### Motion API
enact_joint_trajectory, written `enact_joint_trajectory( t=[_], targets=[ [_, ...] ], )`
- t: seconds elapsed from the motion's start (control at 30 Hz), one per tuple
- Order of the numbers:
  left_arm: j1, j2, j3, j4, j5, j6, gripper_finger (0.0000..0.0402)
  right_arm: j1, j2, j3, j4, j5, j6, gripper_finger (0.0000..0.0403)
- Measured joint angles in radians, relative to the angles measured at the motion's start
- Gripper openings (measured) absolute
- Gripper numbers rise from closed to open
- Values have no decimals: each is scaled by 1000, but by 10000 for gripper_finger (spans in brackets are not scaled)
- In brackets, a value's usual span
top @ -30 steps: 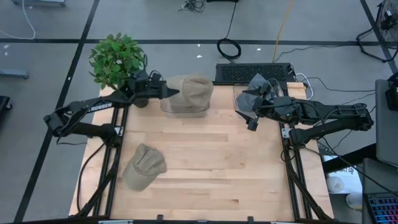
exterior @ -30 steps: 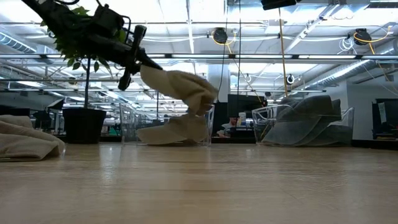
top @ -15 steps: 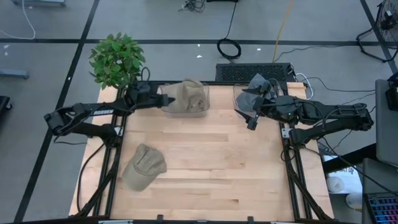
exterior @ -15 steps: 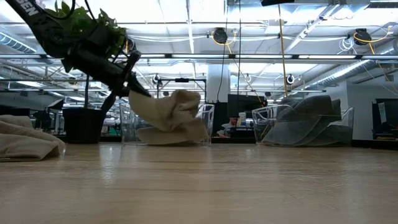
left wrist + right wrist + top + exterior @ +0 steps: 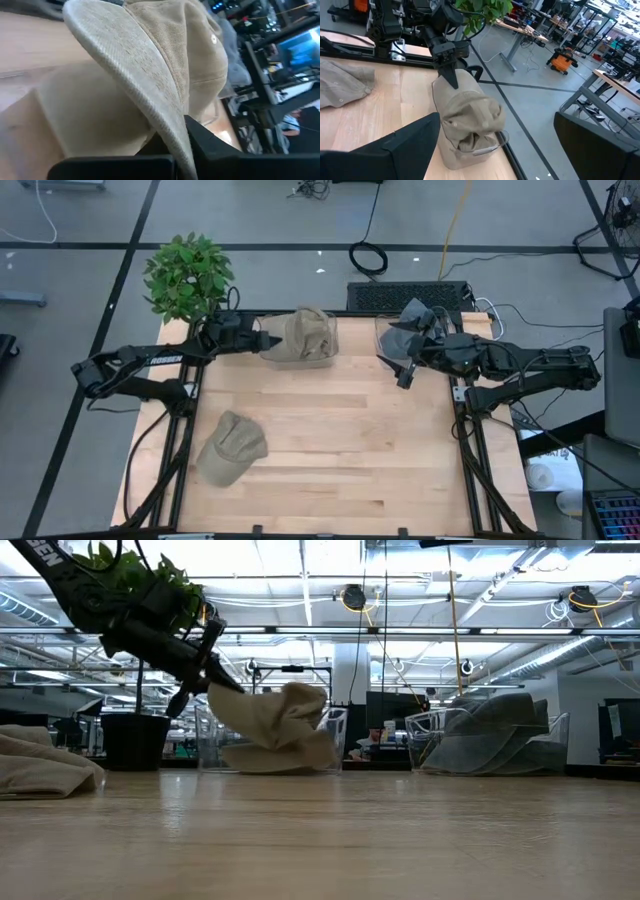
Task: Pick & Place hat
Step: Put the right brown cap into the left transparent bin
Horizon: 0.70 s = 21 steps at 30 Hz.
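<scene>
High view: my left gripper [image 5: 262,339], clamped on the tan hat [image 5: 305,335], lowers it into the clear bin [image 5: 297,360]; release remains, second hat [image 5: 232,446] waits.

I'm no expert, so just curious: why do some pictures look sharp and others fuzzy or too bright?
High view: even, sharp light. Low view: ceiling lights glare, the near table blurs. Left wrist view: the tan hat sits so close that it smears. Right wrist view: its own fingers are dark blurs.

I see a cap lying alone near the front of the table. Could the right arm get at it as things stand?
Probably yes. The right end effector is open and empty, and only bare table lies between it and the loose cap. The cap sits nearer the left arm, though, so it would be a long stretch.
</scene>
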Motion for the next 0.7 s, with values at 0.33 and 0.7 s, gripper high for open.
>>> enact_joint_trajectory(
  t=[0.33, 0.7],
  targets=[
    [-65, 19, 120, -104, -5, 53, 8, 0, 0, 0, 14, 0, -6, 380],
    [-66, 205, 121, -54, 5, 63, 17, 0, 0, 0, 14, 0, -9, 380]
  ],
)
